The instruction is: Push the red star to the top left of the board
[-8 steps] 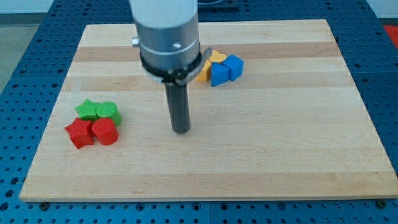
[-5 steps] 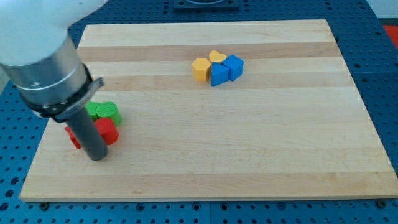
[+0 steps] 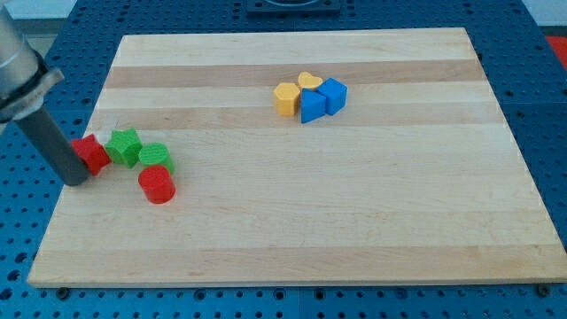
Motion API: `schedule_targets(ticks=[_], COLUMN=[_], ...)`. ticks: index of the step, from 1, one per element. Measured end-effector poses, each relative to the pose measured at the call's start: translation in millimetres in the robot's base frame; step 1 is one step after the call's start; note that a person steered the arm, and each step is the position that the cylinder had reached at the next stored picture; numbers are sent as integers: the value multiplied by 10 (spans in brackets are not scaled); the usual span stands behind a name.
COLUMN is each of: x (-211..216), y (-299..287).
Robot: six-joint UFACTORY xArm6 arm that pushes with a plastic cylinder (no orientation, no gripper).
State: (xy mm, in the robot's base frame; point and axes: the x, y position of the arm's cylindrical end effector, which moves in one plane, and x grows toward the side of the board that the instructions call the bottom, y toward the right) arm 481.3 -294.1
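Note:
The red star (image 3: 92,153) lies near the board's left edge, partly hidden by my rod. My tip (image 3: 76,180) rests at the board's left edge, just left of and below the star, touching or nearly touching it. A green star (image 3: 125,145) sits right of the red star, touching it. A green rounded block (image 3: 155,157) sits right of the green star. A red cylinder (image 3: 158,184) stands just below the green rounded block, touching or nearly touching it.
A cluster at the view's upper middle holds an orange block (image 3: 286,97), a yellow heart (image 3: 308,81) and two blue blocks (image 3: 313,106) (image 3: 333,94). The wooden board (image 3: 354,195) lies on a blue perforated table.
My rod swept from the board's middle to its left edge. The red star moved up and left, away from the red cylinder. The green star shifted slightly up.

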Motion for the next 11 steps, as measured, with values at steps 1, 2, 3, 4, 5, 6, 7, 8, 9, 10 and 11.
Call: schedule_targets(ticks=[1, 2, 3, 4, 5, 6, 7, 8, 9, 10, 11], x=[-337, -733, -854, -836, -771, -731, -476, -194, -178, -397, -692], y=[-69, -69, -100, -106, -107, -108, -106, -106, 66, 272, 452])
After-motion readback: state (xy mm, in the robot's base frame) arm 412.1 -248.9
